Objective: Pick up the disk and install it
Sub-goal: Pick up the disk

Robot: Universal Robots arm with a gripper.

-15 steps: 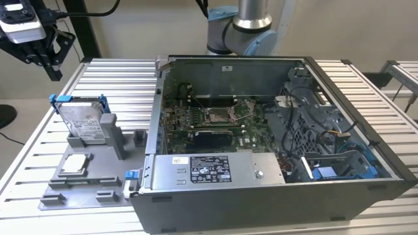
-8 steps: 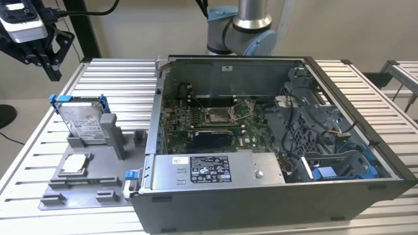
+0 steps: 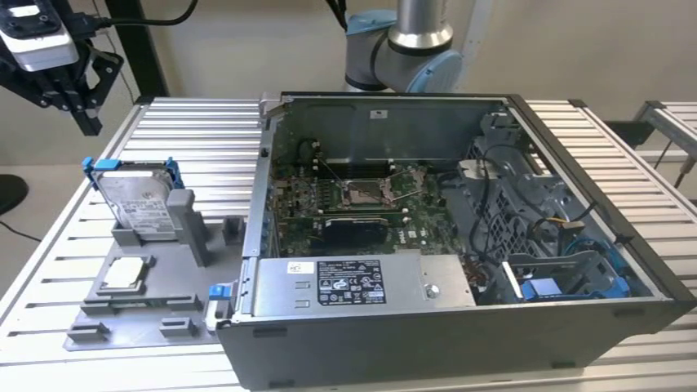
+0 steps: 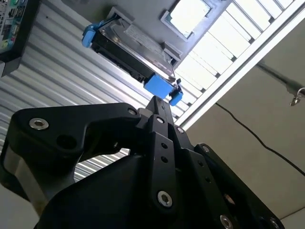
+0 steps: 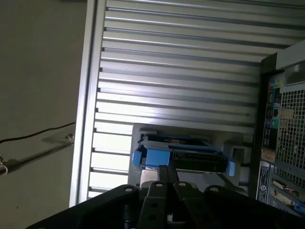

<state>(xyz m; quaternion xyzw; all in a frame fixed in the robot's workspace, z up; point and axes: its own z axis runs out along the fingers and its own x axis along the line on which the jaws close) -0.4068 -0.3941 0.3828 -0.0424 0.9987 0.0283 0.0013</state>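
The disk (image 3: 142,200) is parked upright in the grey holder (image 3: 188,219) beside the computer case (image 3: 436,335). It's left well below the gripper (image 3: 87,122), whose fingers look pressed together, with nothing gripped.

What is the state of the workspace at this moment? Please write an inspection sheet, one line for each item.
Surface: slatted metal table, carrying a grey fixture plate and an open computer case.
Job's things: the disk stands upright in the fixture plate, at the exterior view's left of the case, not picked up.
Clutter: small silver chip on the fixture plate; power-supply box inside the case.
Grippers: gripper hangs above the disk, apart from it, holding nothing.
Cables: black cable near the gripper; wires inside the case.
Surroundings: arm base behind the case; second table at the exterior view's right.
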